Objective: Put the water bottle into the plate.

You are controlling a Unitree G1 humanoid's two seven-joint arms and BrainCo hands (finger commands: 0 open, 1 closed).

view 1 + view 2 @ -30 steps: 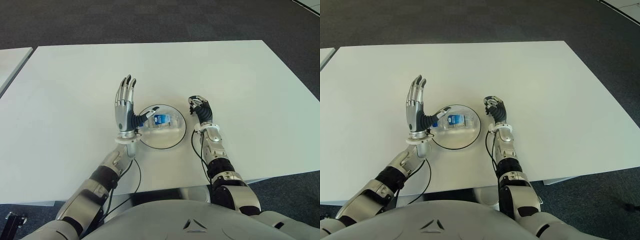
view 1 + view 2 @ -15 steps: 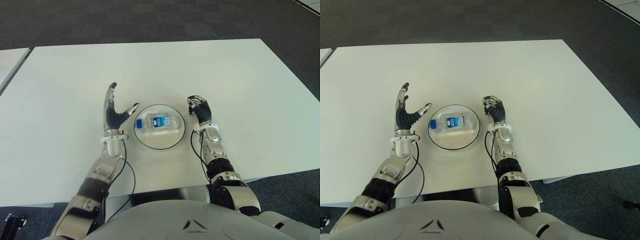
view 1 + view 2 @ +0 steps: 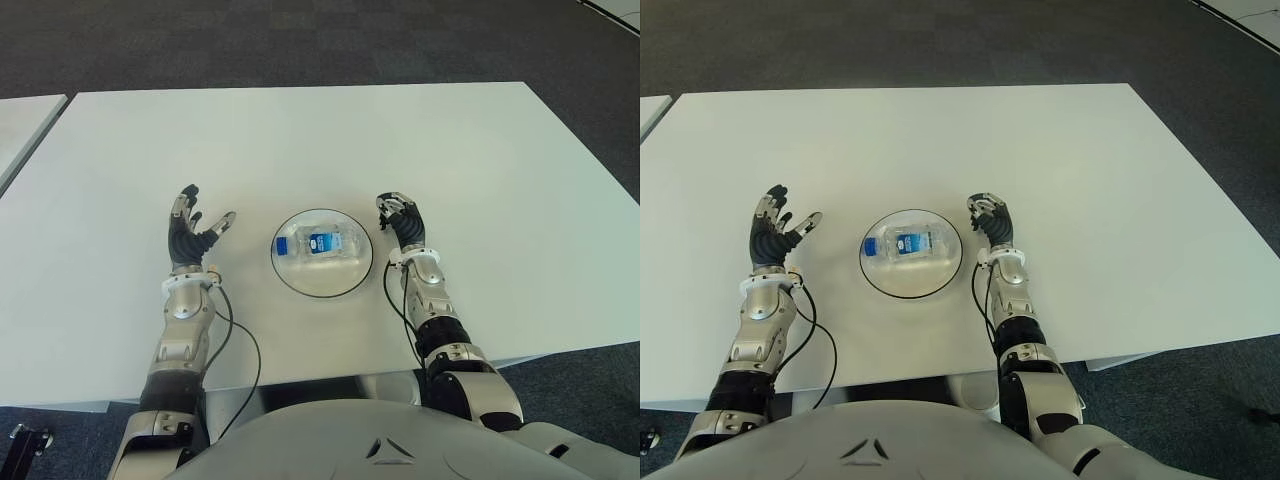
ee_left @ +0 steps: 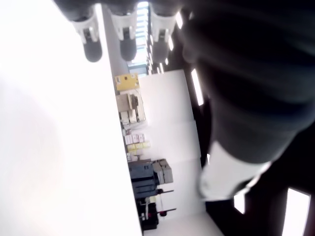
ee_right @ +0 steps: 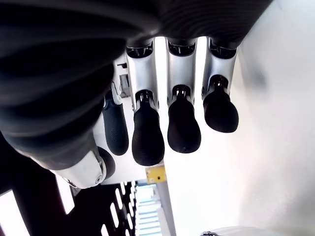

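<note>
One clear plastic water bottle [image 3: 318, 242] is lying on its side in the round, dark-rimmed plate [image 3: 292, 279] near the front edge of the smooth white surface [image 3: 480, 150], so the job looks done. Left robot hand [image 3: 193, 234] is hovering spread and empty; right robot hand [image 3: 402, 219] is sitting curled, gripping nothing, beside the plate.

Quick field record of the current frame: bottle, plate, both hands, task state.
bottle: clear plastic water bottle with blue label, lying on its side in the plate
plate: round clear glass plate on the white table
left hand: left hand, open, empty, left of the plate
right hand: right hand, fingers curled, empty, right of the plate
task state: looks done
</note>
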